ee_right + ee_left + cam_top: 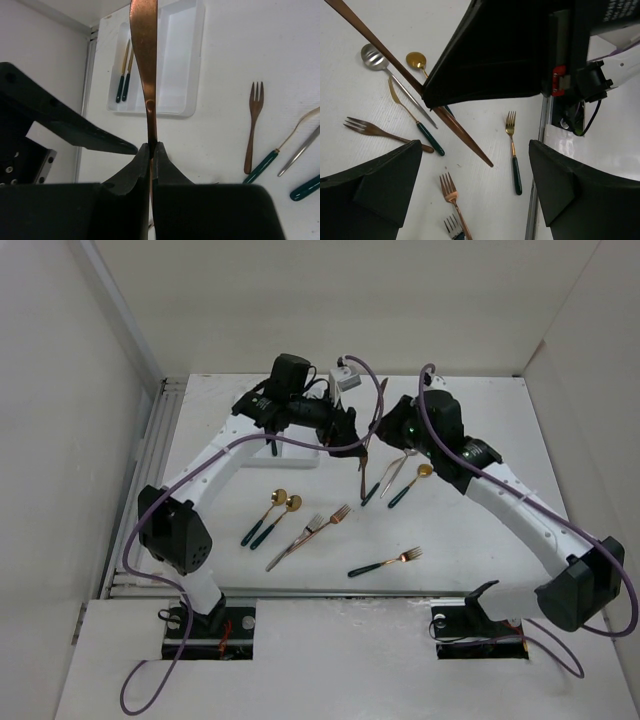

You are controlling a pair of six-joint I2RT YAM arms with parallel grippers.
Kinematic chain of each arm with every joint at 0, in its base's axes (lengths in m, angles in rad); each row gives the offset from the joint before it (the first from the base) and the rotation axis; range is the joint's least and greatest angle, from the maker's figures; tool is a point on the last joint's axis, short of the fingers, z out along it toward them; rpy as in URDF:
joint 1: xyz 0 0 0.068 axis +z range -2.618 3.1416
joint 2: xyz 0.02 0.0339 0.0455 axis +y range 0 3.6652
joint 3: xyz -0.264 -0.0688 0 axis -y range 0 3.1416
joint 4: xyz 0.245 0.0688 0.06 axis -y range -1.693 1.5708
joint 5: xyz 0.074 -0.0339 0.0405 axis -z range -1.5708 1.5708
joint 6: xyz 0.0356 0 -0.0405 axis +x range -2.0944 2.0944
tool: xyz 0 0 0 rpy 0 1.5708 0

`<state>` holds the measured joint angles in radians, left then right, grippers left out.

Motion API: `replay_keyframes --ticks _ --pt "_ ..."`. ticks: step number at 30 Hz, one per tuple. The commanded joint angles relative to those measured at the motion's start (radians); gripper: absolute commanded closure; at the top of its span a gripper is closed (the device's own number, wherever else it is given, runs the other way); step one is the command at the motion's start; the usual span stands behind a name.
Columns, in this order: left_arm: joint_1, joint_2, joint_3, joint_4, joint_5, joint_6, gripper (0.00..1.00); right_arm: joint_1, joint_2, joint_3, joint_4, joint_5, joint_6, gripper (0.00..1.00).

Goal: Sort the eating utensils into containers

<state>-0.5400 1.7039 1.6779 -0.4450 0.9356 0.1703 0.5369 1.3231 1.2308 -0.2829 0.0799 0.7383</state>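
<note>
The all-copper knife [144, 55] sticks straight out, pinched in the right tool [151, 150]. Beyond it, the white tray [175, 65] holds two green-handled pieces [120, 90] in the compartment on the tool's left.

Your white table [480, 530] carries a shallow white tray [300, 452] at the far left, partly hidden. Left of centre lie two gold spoons [272, 517] with green handles; just right of them are two forks [312, 533], side by side. A lone green-handled fork [386, 562] sits nearest you. Several more utensils [400, 480] cluster right of centre.

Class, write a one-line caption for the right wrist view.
Right gripper pinches a copper knife, with the white tray beyond.
</note>
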Motion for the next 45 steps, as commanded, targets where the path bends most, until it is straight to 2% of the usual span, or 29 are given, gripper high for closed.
replay_keyframes --ticks 1,7,12,16,20,21,22,25,29,30,31,33,37,40,45 --pt "-0.005 -0.003 0.008 0.071 0.014 -0.045 0.15 0.025 -0.013 0.067 0.08 0.041 0.029 1.0" --pt "-0.005 -0.003 -0.043 0.109 -0.037 -0.066 0.17 0.054 -0.013 0.067 0.09 0.041 0.058 1.0" --pt "-0.005 0.007 -0.053 0.143 -0.057 -0.092 0.26 0.077 -0.004 0.067 0.099 0.041 0.076 1.0" --pt "-0.005 0.016 -0.064 0.152 -0.057 -0.092 0.45 0.086 0.005 0.067 0.108 0.031 0.095 1.0" --pt "0.005 0.016 -0.086 0.152 -0.057 -0.092 0.76 0.086 0.005 0.067 0.108 0.031 0.095 1.0" --pt "0.005 0.016 -0.086 0.152 -0.057 -0.092 0.93 0.086 0.014 0.067 0.108 0.021 0.104 1.0" --pt "0.005 0.016 -0.086 0.152 -0.057 -0.106 1.0 0.086 0.024 0.067 0.108 0.021 0.104 1.0" --pt "0.025 0.016 -0.098 0.161 -0.057 -0.117 1.0 0.086 0.033 0.067 0.119 0.003 0.113 1.0" --pt "0.112 0.016 -0.135 0.161 -0.08 -0.149 1.0 0.077 0.067 0.067 0.131 -0.034 0.113 1.0" --pt "0.167 0.029 -0.135 0.141 -0.11 -0.149 1.0 0.066 0.067 0.079 0.131 -0.057 0.102 0.86" --pt "0.199 0.04 -0.135 0.102 -0.129 -0.149 1.0 0.066 0.076 0.079 0.131 -0.066 0.102 0.76" --pt "0.308 0.092 -0.118 0.054 -0.205 -0.137 1.0 0.057 0.076 0.088 0.131 -0.066 0.066 0.65" --pt "0.449 0.186 -0.032 -0.02 -0.355 -0.117 1.0 0.057 0.056 0.088 0.131 -0.046 0.024 0.63" --pt "0.486 0.238 0.002 0.002 -0.47 -0.074 1.0 0.048 0.056 0.079 0.131 -0.046 0.013 0.63" --pt "0.522 0.355 0.12 0.002 -0.567 -0.055 1.0 0.017 0.056 0.07 0.131 -0.046 0.004 0.64"
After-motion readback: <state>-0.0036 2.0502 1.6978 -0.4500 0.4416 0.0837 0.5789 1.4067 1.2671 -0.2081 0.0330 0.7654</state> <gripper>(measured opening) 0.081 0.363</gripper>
